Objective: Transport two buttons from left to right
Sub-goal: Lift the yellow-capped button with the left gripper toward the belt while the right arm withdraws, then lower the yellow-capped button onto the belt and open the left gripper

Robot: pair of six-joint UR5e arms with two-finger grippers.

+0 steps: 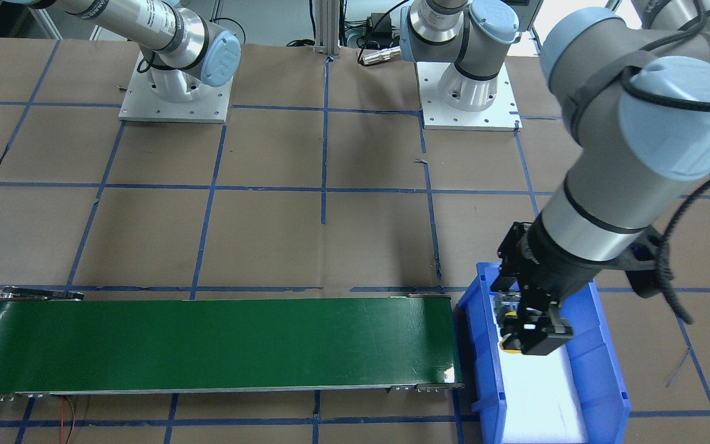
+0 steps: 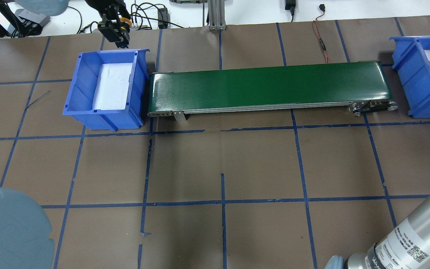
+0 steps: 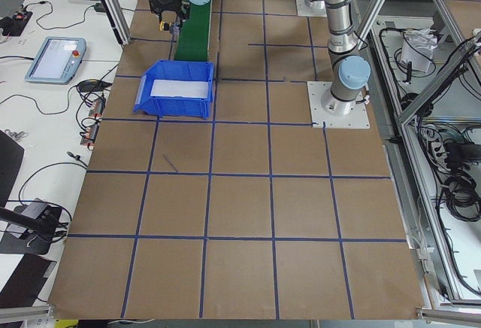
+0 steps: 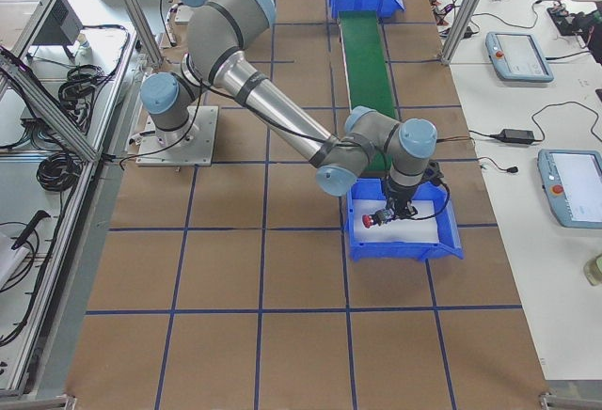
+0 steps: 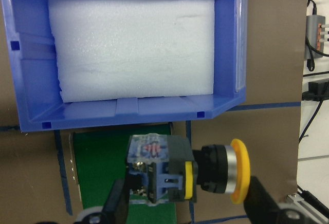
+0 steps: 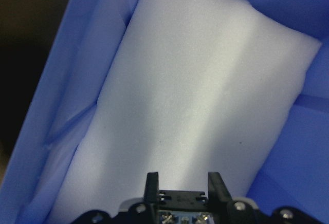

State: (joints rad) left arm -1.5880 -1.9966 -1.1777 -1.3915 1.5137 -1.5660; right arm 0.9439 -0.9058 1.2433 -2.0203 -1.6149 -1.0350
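Both outstretched; left gripper (image 5: 188, 196): yellow button (image 5: 208, 168), right gripper (image 4: 392, 213): red button (image 4: 377, 220).

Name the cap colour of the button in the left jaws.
Yellow; the button shows best in left wrist view.

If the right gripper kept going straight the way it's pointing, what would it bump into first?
The white foam in the blue bin, most likely. The right gripper points down at it, and the red button it holds would probably touch first. How high it hangs is hard to tell.
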